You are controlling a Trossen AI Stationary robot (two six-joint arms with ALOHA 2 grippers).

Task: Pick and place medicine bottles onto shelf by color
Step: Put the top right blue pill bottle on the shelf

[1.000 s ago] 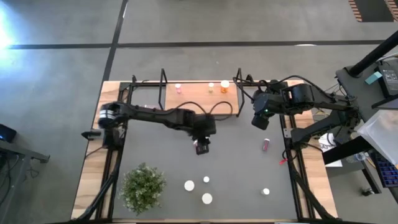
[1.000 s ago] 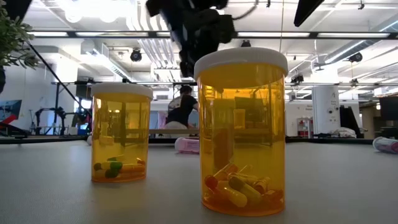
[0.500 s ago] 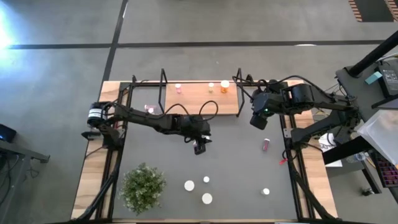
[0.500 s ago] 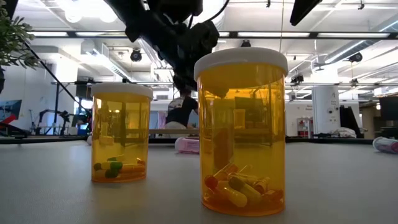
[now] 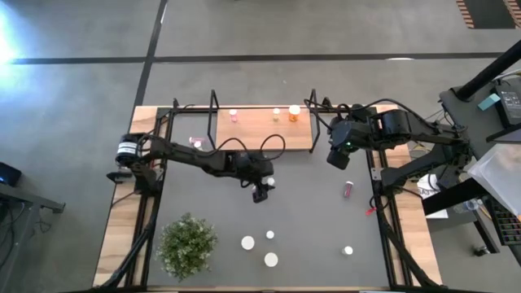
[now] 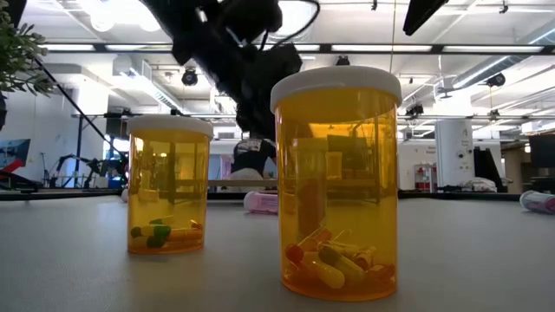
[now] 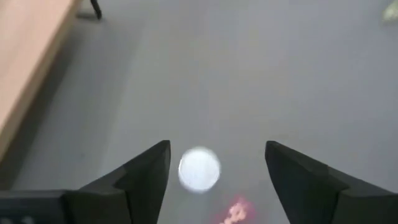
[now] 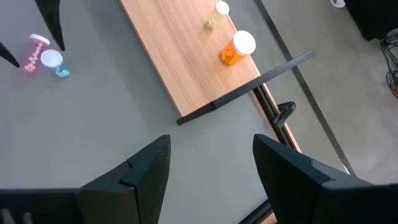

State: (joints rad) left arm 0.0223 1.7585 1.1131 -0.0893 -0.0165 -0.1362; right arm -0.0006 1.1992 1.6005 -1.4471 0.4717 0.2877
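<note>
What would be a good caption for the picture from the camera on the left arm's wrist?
The left claw hangs open above the grey table, a white-capped bottle standing between its fingers.

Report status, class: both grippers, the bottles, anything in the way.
Left gripper open above a white-capped bottle mid-table. Right gripper open, empty, near shelf. Orange bottle on shelf. Nothing blocking.
</note>
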